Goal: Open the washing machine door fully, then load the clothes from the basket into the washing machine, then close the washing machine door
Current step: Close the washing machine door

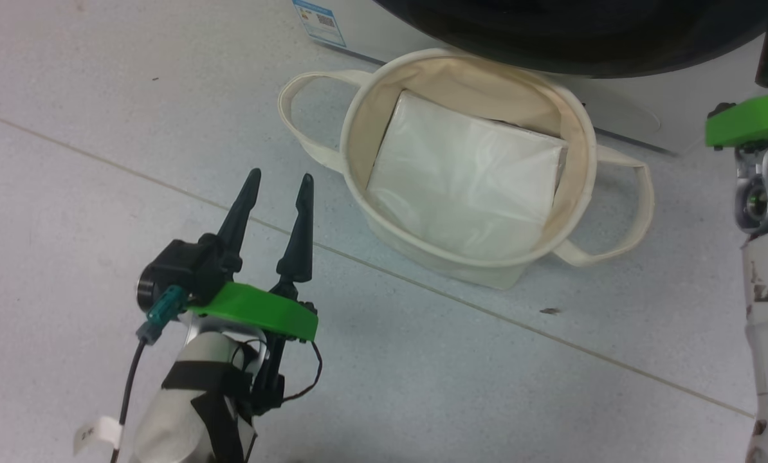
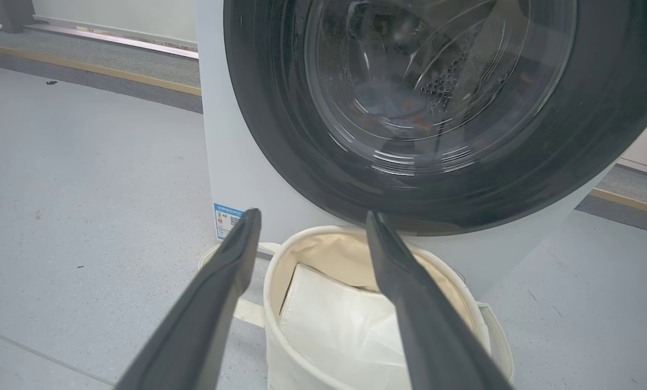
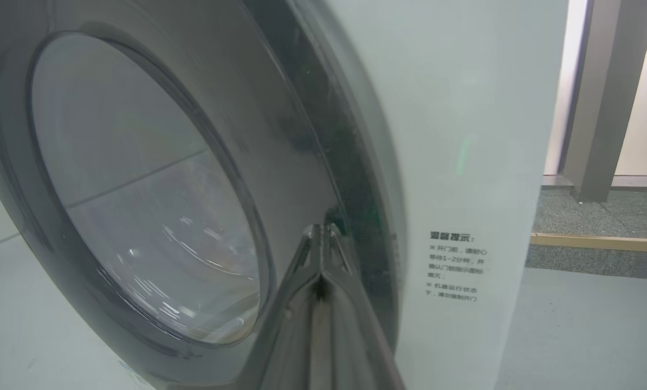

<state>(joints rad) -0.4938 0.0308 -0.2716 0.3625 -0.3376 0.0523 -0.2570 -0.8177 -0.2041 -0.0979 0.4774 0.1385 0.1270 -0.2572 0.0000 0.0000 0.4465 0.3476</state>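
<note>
Head view: the basket (image 1: pixel 474 262) stands on the floor just in front of the machine (image 1: pixel 615 103), under the black door (image 1: pixel 583 38), and holds a flat white liner sheet (image 1: pixel 467 173) with no garments seen on it. The left gripper (image 1: pixel 280 175) hovers farther out from the machine than the basket, jaws spread wide and holding nothing. Left wrist view: through the door glass the clothes (image 2: pixel 391 108), blue with orange spots, lie inside the machine's drum. Right wrist view: the right gripper (image 3: pixel 322 230) has its jaws pressed fully together, holding nothing, tips at the door's dark rim beside the machine's white front. The door looks against or almost against the machine; whether it has latched cannot be told. The step in hand seems to be closing the door. Done well, the shut fingertips would press squarely on the rim toward the machine until the latch catches, without sliding off the glossy surface, while the left gripper keeps away from the machine.
</note>
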